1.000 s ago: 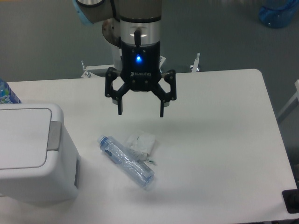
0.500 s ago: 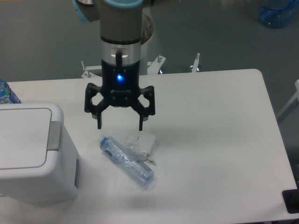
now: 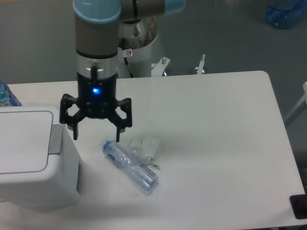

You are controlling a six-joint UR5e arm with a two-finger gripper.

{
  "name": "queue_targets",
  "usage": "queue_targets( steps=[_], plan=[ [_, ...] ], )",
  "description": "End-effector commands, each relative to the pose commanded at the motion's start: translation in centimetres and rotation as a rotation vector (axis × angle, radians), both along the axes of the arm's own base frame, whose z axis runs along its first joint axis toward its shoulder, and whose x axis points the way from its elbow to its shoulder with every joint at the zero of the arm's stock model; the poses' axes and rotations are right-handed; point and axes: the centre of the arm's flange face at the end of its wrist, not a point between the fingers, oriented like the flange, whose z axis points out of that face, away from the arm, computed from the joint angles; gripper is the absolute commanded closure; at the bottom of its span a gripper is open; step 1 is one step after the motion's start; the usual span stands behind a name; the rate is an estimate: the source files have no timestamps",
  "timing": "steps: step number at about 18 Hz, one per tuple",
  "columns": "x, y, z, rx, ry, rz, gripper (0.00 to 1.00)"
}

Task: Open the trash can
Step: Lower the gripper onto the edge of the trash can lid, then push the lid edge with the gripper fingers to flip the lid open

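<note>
**Closed bin, arm hovering beside its tab**

Nearest us, at the lower left, sits the trash can, its flat lid down and the grey push tab on the side facing the middle of the table; part of the bin runs off the left edge of the picture. Just right of it lie a crushed clear bottle and a crumpled white wrapper, touching or nearly so.

Above and slightly behind these hangs the gripper, its two fingers spread wide and holding nothing. Its left-hand finger looks close to the bin's corner, though from this angle we cannot tell its height over the lid.

The risks, as we judge them: a descent that misses the tab would press the bin's rim or side and shove the whole bin instead of releasing the lid; the other finger could clip the bottle's cap end and send it rolling.

Room is tight on the left, where bin and litter crowd the fingers. The right half of the table offers free space, and farther back stand the arm's base and a blue bottle behind the bin.
</note>
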Motion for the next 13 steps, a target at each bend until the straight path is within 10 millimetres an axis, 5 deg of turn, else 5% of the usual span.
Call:
queue_targets(
  steps=[13],
  plan=[
    [1.0,1.3,-1.7,-0.015,-0.009,-0.022,0.0]
  ],
)
